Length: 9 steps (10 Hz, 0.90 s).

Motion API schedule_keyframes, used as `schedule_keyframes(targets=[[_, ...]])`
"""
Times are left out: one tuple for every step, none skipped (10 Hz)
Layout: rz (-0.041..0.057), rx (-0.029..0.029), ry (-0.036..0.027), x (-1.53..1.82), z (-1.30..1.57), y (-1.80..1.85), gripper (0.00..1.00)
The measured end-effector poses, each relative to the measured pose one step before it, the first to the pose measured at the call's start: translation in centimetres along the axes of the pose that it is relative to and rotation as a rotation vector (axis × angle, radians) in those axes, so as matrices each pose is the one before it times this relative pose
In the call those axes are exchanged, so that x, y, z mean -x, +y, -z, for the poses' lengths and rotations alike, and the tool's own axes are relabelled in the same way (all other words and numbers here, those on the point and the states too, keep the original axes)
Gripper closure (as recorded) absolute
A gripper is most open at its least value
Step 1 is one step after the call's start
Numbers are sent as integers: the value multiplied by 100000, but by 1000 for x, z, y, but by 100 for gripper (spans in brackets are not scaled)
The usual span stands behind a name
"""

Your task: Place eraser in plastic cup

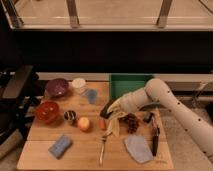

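Note:
My gripper is at the middle of the wooden table, at the end of the white arm that reaches in from the right. It is shut on the eraser, a flat black block that sticks out up and left from the fingers, held well above the table. The plastic cup, a small translucent blue-grey tumbler, stands upright up and left of the gripper, with a short gap between them.
A white round container and purple bowl stand behind the cup. Red bowl, dark metal cup and orange fruit lie left. Green bin, banana, grapes, fork, grey cloth, black-handled tool and blue sponge are around.

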State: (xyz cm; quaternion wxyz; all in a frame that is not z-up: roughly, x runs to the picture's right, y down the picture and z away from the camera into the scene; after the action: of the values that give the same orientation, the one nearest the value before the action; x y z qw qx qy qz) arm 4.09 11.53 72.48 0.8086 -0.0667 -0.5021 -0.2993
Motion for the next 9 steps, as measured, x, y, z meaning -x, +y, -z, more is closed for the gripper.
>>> schedule_keyframes(targets=[[1945, -563, 157, -206, -187, -482, 100], [2487, -708, -108, -530, -630, -892, 100], [3150, -1096, -510, -994, -1327, -1261, 100], [2075, -598, -671, -654, -1011, -683, 100], [2518, -748, -1018, -722, -1180, -428, 100], [2386, -495, -429, -642, -774, -370, 100], [2632, -451, -707, -591, -922, -560, 100], [2612, -641, -210, -708, -714, -557, 100], [2654, -1252, 656, -1021, -293, -536, 100]])
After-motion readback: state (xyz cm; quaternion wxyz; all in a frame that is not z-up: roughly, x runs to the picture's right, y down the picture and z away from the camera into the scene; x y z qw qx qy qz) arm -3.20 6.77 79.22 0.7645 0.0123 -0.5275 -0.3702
